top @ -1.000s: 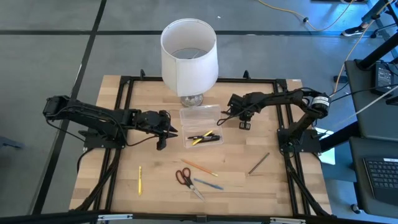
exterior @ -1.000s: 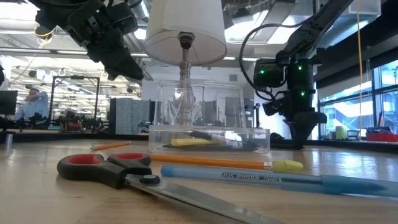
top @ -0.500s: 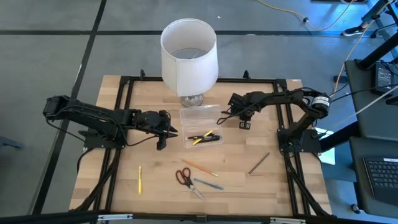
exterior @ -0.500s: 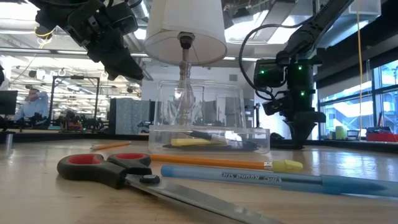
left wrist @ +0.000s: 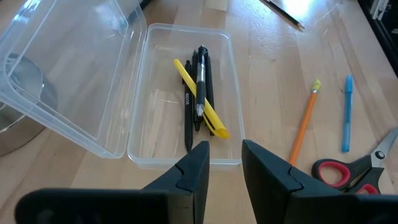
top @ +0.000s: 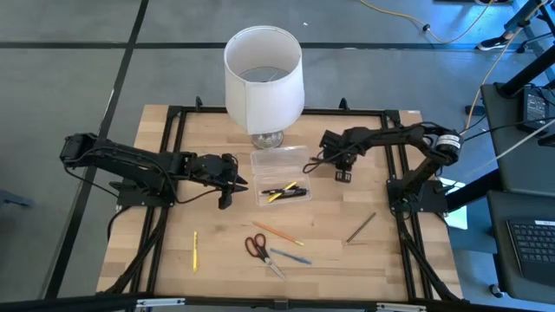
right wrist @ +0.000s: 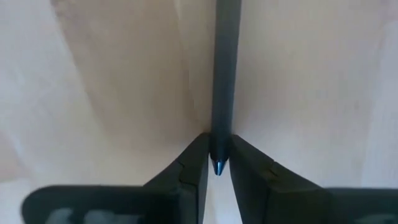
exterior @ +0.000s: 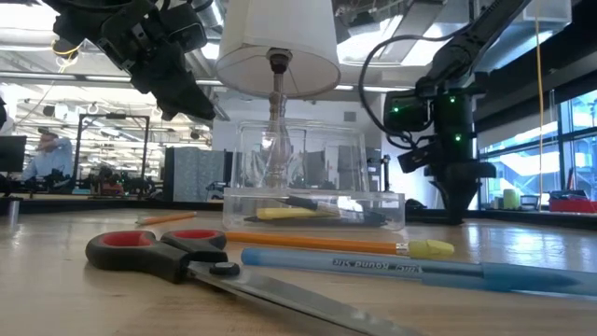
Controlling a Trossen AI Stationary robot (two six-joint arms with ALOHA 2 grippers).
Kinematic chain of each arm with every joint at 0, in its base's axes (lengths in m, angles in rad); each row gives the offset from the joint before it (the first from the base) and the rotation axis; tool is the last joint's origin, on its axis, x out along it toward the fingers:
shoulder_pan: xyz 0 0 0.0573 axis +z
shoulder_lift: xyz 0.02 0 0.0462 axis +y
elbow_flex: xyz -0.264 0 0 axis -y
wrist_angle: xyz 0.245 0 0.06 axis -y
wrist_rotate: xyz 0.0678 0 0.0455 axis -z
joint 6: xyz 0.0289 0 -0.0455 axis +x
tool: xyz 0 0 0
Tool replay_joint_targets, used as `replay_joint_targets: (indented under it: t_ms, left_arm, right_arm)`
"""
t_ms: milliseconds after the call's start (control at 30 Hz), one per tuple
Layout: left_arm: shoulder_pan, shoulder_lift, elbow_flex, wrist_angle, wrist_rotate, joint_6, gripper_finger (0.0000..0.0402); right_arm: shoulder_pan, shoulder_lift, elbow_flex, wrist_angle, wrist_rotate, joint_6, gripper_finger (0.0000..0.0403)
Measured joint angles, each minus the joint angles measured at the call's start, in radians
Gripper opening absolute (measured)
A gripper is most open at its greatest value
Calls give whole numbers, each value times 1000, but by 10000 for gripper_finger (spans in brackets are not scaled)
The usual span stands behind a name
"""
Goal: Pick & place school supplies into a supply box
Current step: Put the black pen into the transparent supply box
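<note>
wooden table (top: 156, 260) is seen from above, with a white lamp (top: 264, 69) standing just behind the box (left wrist: 140, 112). the clear box is set near the middle of the table, its lid (left wrist: 68, 68) swung open towards the lamp.

the left gripper (left wrist: 224, 158) is held just beside the box, on its left. its fingers are slightly apart and nothing is held between them. the right gripper (right wrist: 216, 148) is found near the box's right end, pointing down at the wood. its fingers are pressed together on a dark pen (right wrist: 224, 62) with a blue tip.

over the last second only the right gripper has been shifted, a little way further from the box. the left gripper and everything on the table have been left as they were. this is judged to mean that the dark pen has been gripped but not yet carried across, so a swing back over the open box is probably called for next.

in front of the box, the scissors (top: 257, 247) with red-lined handles are still to be collected, as are an orange pencil (top: 277, 233) and a blue pen (top: 290, 256) beside them. a yellow pencil (top: 195, 250) is left well to the front left of the box and a grey pen (top: 362, 227) to its front right. a few yellow and black pens (left wrist: 199, 93) are already laid inside.
</note>
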Motion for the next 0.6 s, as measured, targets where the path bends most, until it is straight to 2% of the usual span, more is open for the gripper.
replay_joint_targets:
  t_ms: [433,600]
  left_arm:
    - [0,0,0,0,1,-24,88]
    - [0,0,0,0,1,-24,88]
  right_arm:
    - [1,-35,-5,-38,-62,2,68]
    - [2,-36,-5,-42,-49,29,68]
